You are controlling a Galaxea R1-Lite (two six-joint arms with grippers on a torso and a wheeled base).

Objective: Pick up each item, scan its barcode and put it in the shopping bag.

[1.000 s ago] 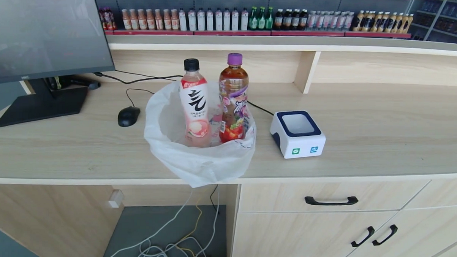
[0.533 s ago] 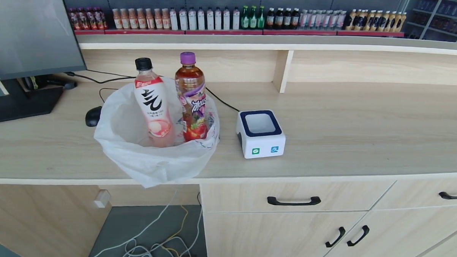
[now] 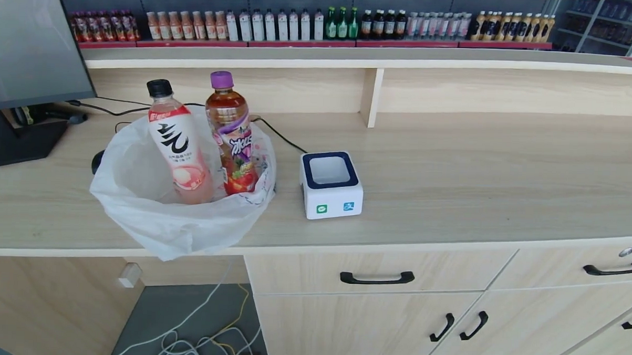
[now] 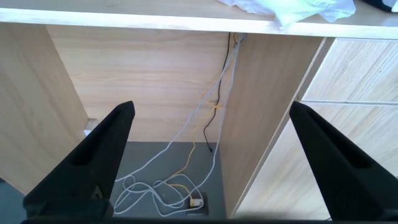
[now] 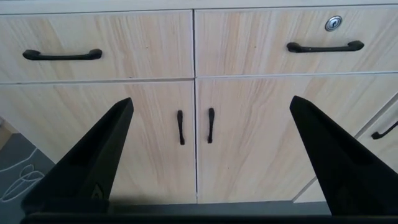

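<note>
- The shopping bag (image 3: pixel 151 224) sits on the counter (image 3: pixel 479 178) with its mouth open. Part of its front wall droops over the counter's front edge.
- Two bottles stand inside it: a pink bottle (image 3: pixel 178 146) with a black cap, leaning away from the scanner, and a purple-capped bottle (image 3: pixel 233 138) more nearly upright. The two are close together, perhaps touching low down (the plastic hides their bases).
- The scanner (image 3: pixel 330 184) stands just beside the bag, window upward.
- The left gripper (image 4: pixel 211 112) is above counter height, facing the open bay where cables (image 4: pixel 211 124) trail to the floor. Its fingers are spread wide with nothing between them.
- The right gripper (image 5: pixel 211 102) is also above counter height, facing the cabinet doors and a drawer handle (image 5: pixel 62 55). Its fingers are likewise wide apart and empty.
- With both bottles in the bag, the task looks finished or nearly so.
- The main risk is the overhanging bag. A nudge from an arm moving past the counter edge could drag the thin plastic forward and topple the leaning pink bottle, or pull the whole bag off.
- A second risk lies low down: the left gripper could snag the cables, or the right could catch a handle, if either arm swings down without first backing away.
</note>
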